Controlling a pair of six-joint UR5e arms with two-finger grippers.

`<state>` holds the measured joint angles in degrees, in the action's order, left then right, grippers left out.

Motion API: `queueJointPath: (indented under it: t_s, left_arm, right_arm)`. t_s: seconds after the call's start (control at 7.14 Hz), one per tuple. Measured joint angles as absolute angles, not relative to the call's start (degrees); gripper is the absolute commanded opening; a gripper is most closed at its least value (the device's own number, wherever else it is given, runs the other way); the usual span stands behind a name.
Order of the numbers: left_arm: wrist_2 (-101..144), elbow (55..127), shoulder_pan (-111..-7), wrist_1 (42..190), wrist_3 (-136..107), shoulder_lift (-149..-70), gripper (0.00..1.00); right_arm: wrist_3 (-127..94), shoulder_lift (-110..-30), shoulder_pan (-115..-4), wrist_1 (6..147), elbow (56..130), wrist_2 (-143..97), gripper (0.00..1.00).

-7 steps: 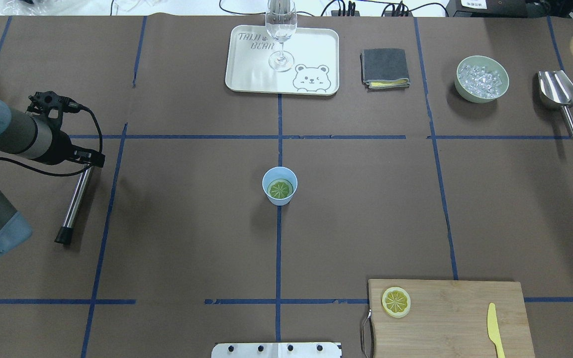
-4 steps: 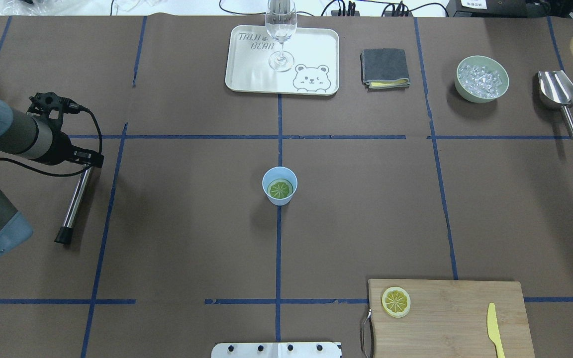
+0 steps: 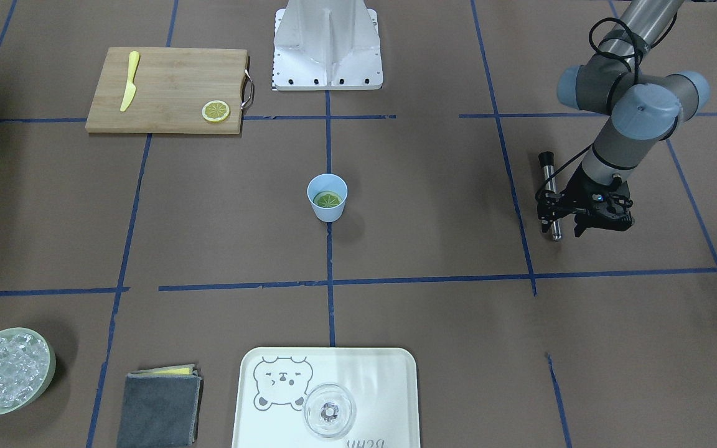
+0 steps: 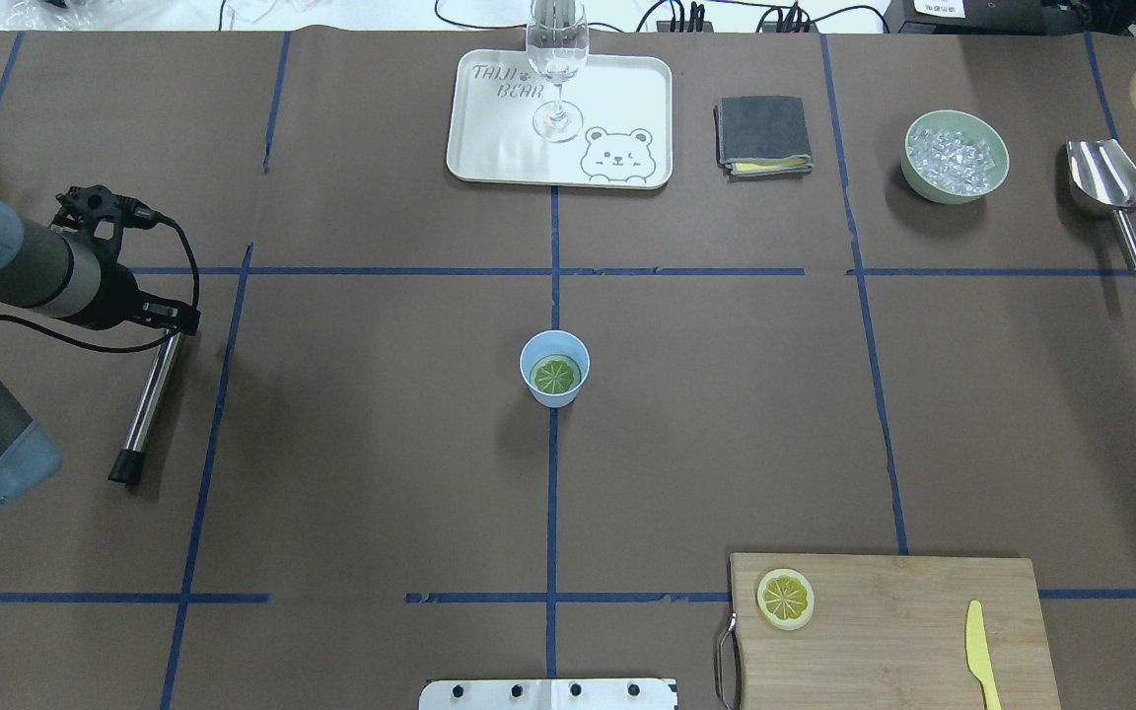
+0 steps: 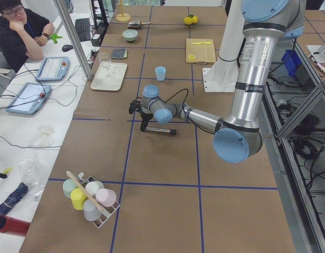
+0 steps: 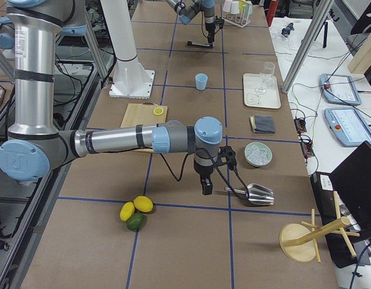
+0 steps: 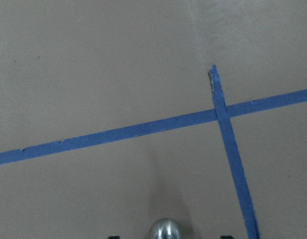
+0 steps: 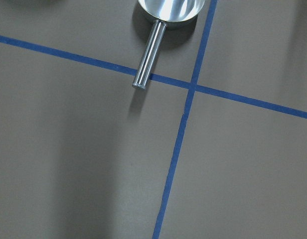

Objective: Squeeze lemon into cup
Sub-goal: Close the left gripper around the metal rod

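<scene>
Inside the cup (image 4: 556, 399) — the lemon (image 4: 555, 375), flat

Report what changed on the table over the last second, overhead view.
The left tool closed slightly; nothing was taken hold of or let go. The steel rod with a black tip under it, the small light-blue plastic cup and the greenish-yellow citrus slice inside it stayed put.

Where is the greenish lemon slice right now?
In the overhead view the lemon lies inside the light-blue cup, which stands mid-table on the central blue tape line.
</scene>
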<state>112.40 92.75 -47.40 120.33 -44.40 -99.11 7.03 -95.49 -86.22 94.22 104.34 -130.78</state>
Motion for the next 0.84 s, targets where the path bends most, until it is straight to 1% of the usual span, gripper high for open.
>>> queueJointPath:
  t_s: [0.56,0.7,0.84]
  left_arm:
    - [112.6,92.5,-47.1,120.3,-44.4,-98.5,0.64]
    - [112.6,92.4,-47.1,120.4,-44.4,-98.5,0.63]
    - [112.6,92.5,-47.0,120.4,-44.6,-98.5,0.60]
  right_arm:
    - [7.1,-95.5,-86.2,94.2,104.3,-130.7,1.00]
    - [7.1,-95.5,-86.2,94.2,104.2,-130.7,1.00]
    - [7.2,-95.5,-86.2,94.2,104.2,-130.7,1.00]
